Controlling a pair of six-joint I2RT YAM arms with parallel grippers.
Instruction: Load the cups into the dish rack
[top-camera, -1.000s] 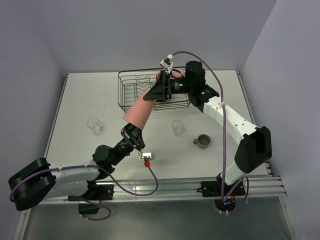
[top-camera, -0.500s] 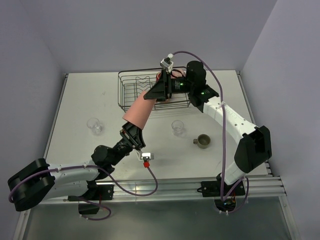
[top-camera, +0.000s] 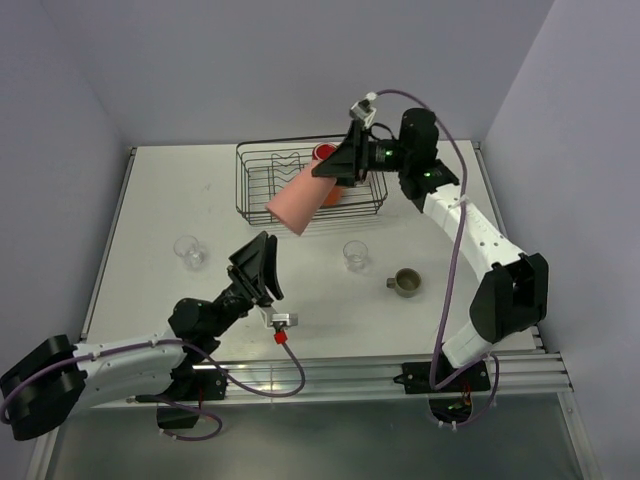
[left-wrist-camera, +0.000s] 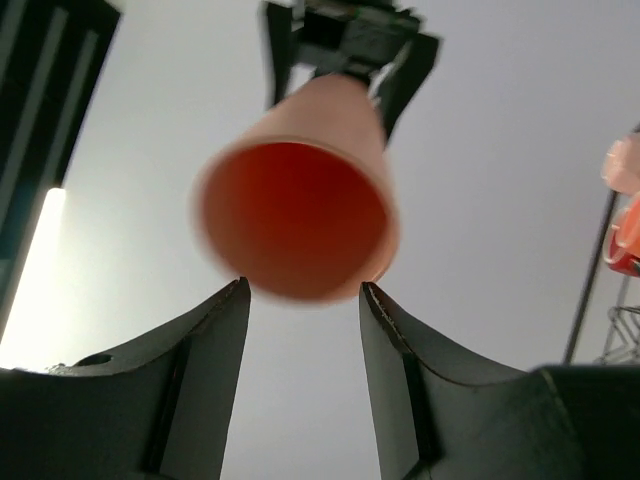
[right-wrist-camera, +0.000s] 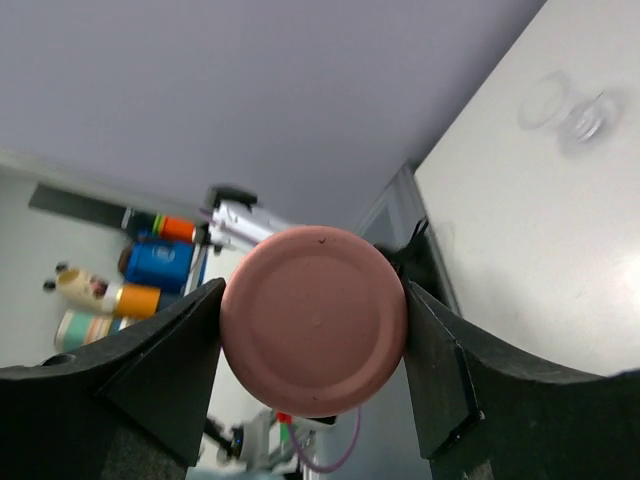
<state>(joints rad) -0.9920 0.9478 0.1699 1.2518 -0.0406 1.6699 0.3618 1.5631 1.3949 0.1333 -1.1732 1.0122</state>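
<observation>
Pulled back from salmon tumbler (top-camera: 295, 205) with left fingers (left-wrist-camera: 205, 375) parted and empty; gripped at its base between right fingers (right-wrist-camera: 150, 385)

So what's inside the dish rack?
A red mug sits at the back of the dish rack. The salmon tumbler in the right jaws covers part of its middle and front.

On my feed the salmon handleless tumbler (top-camera: 296, 205) looks smooth and matt, plastic-like, with a darker matt inside. The black wire dish rack (top-camera: 262, 190) reads as thin coated metal. One clear drinking glass (top-camera: 188, 250) and a second clear glass (top-camera: 355, 254) are transparent and shiny. The white desk (top-camera: 170, 190) is smooth and matt. The left claw (left-wrist-camera: 300, 292) has dull black plastic fingers (left-wrist-camera: 205, 370).
</observation>
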